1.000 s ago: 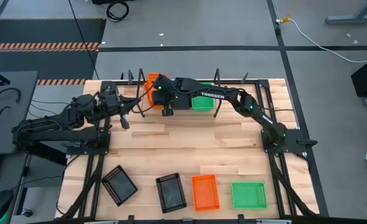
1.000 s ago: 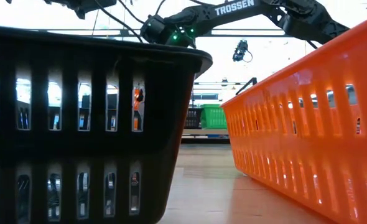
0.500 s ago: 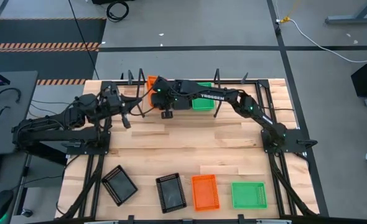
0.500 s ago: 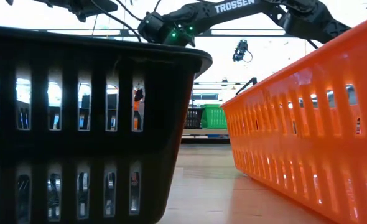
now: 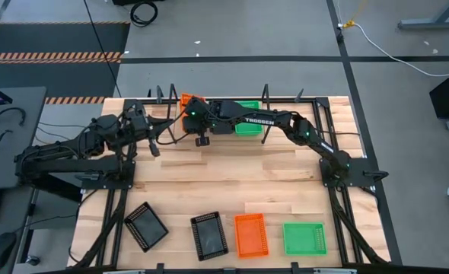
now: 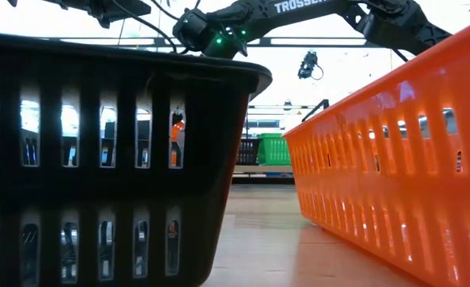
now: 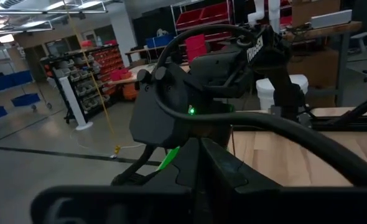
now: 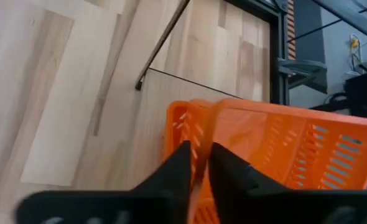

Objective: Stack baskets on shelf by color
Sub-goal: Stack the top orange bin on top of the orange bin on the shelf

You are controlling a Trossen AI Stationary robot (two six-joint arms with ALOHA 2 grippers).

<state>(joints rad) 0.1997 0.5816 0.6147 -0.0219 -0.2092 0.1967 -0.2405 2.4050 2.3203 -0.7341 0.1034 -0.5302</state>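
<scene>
My right gripper (image 5: 189, 109) reaches across the far part of the table and is shut on an orange basket (image 5: 186, 100) at the shelf's left end (image 5: 160, 94). A green basket (image 5: 248, 125) rests on the shelf beside the arm. The low view shows that green basket (image 6: 273, 149) and a black basket (image 6: 247, 150) far off on the shelf. Two black baskets (image 5: 146, 226) (image 5: 209, 234), an orange one (image 5: 249, 234) and a green one (image 5: 304, 237) lie flat along the near edge. My left gripper (image 5: 153, 143) hovers left of the orange basket, shut and empty. My right gripper pinches the upper rim of the orange basket's wall (image 8: 199, 177) between its two fingers (image 8: 177, 167), one on each face of the wall. The basket reaches away beyond the fingertips. Whether it rests on the shelf or is lifted clear, I cannot tell.
Thin black upright posts (image 5: 265, 93) stand along the far edge by the shelf. The middle of the wooden tabletop (image 5: 232, 179) is bare. The right arm's wrist (image 7: 171, 118) is close in front of my left gripper. In the low view a black basket (image 6: 99, 159) and an orange basket (image 6: 394, 159) block much of the sight.
My right gripper has carried the orange basket a little toward the table's near edge, staying shut on it. Less of the basket shows past the arm from above. The left arm has kept still.
</scene>
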